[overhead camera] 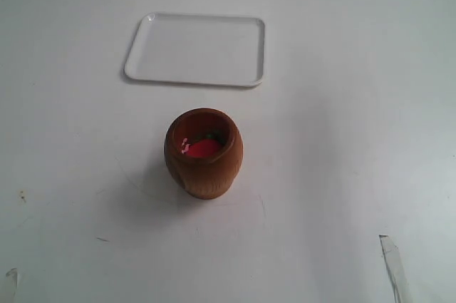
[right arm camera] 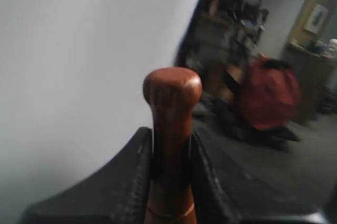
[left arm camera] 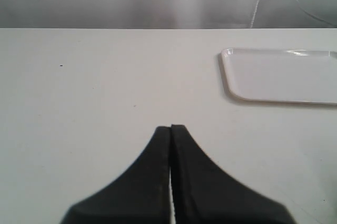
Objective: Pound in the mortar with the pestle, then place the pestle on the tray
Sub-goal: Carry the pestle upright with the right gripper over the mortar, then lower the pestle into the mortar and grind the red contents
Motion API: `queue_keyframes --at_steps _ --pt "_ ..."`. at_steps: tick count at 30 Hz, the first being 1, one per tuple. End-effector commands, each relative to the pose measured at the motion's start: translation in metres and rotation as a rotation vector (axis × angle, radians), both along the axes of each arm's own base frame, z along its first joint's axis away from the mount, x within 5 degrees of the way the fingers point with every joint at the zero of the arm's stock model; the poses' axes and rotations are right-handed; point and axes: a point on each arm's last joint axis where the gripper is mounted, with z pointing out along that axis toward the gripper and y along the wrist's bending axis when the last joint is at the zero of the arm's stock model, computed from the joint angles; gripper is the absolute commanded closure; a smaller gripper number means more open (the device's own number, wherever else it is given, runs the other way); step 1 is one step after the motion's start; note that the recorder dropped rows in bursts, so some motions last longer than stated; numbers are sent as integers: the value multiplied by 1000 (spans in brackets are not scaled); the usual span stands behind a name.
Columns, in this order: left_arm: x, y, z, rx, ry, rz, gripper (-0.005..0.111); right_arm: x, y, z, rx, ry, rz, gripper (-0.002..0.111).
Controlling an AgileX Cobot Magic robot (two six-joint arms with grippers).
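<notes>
The right gripper (right arm camera: 171,135) is clamped on the pestle (right arm camera: 172,89), one black finger (right arm camera: 138,166) on each side of its shaft. The pestle's long axis runs out between the fingers, and its rounded knob points away from the wrist camera. It is glossy reddish-brown wood with a thin pale ring low on the shaft. The left gripper (left arm camera: 170,129) is closed and holds nothing, its fingers pressed together above the white table (left arm camera: 79,103). The mortar (overhead camera: 204,153) stands upright with red-pink material inside. The white tray (overhead camera: 196,50) lies flat, apart from it.
</notes>
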Motion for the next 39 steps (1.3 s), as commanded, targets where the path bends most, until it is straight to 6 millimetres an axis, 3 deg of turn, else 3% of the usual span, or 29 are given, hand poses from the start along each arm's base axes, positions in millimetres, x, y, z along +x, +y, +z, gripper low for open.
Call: queue_keyframes --at_steps 1,4,6,10,14,17,22,29,32,36,39 --pt "0 -1 0 -15 -4 -6 107 -32 32 14 226 -178 546 108" --pt "0 -1 0 -15 -4 -6 107 -55 54 1 202 -185 857 108" --pt "0 -1 0 -15 -4 -6 107 -70 60 -11 287 -242 994 108" --pt "0 -1 0 -15 -4 -6 107 -96 64 -40 399 -289 1155 108" --pt "0 -1 0 -15 -4 -6 107 -114 82 -63 365 -127 1300 108" --pt "0 -1 0 -15 -4 -6 107 -128 99 -68 350 -75 1410 108" --pt "0 -1 0 -15 -4 -6 107 -143 129 -80 331 56 1470 108" --pt "0 -1 0 -15 -4 -6 107 -155 166 -107 313 66 1573 108" --pt "0 -1 0 -15 -4 -6 107 -156 176 -132 351 48 1555 108" --pt "0 -1 0 -15 -4 -6 107 -153 178 -175 327 174 1492 108" --pt "0 -1 0 -15 -4 -6 107 -153 177 -193 308 234 1469 108"
